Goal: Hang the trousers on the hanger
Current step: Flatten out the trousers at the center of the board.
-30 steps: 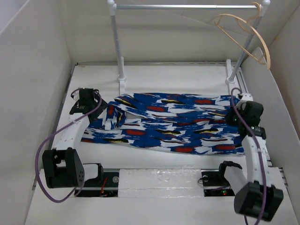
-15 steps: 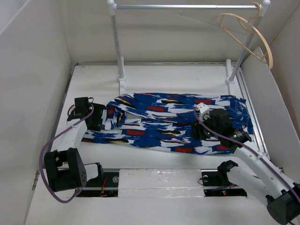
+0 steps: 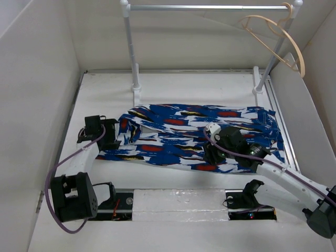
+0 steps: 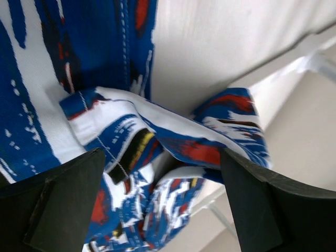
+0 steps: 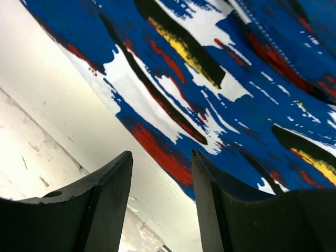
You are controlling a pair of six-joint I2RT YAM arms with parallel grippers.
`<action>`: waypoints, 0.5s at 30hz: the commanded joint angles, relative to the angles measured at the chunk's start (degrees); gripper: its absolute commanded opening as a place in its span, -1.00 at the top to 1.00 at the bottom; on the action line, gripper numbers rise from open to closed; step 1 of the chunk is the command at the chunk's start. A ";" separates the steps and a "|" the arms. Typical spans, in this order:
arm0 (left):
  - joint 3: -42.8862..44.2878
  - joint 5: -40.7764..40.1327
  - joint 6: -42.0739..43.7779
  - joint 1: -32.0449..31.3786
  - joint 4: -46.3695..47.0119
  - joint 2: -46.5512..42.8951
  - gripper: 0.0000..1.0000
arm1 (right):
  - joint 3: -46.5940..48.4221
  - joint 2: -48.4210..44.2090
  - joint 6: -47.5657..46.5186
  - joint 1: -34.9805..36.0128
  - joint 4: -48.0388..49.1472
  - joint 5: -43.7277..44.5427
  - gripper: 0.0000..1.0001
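Observation:
The trousers (image 3: 184, 136) lie flat across the table, blue with white, red, black and yellow streaks. The hanger (image 3: 278, 44), thin pale wood, hangs at the right end of the rail. My left gripper (image 3: 111, 135) sits at the trousers' left end. In the left wrist view it (image 4: 161, 157) stands wide open with folded fabric (image 4: 173, 136) lying between the fingers. My right gripper (image 3: 209, 155) hovers over the near hem. In the right wrist view it (image 5: 161, 157) is open, with the hem (image 5: 220, 79) just past the fingertips and bare table in the gap.
A grey metal rail (image 3: 210, 8) on white posts (image 3: 131, 47) spans the back. White walls enclose the table on the left, the right and behind. A white strip (image 3: 178, 199) runs along the near edge between the arm bases.
The right arm swung from the trousers' right end leftward to the near hem, and its jaws opened. The left gripper sank a little at the left end and opened wider.

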 commanded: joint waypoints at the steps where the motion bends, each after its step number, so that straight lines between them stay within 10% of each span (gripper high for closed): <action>1: -2.04 -2.20 -8.12 0.36 3.75 -5.55 -0.79 | 2.28 0.11 0.67 2.26 0.37 1.44 -0.09; 15: 2.26 3.15 -8.40 0.36 9.64 7.18 -0.98 | 1.57 -1.92 1.37 2.27 -0.86 0.47 -0.09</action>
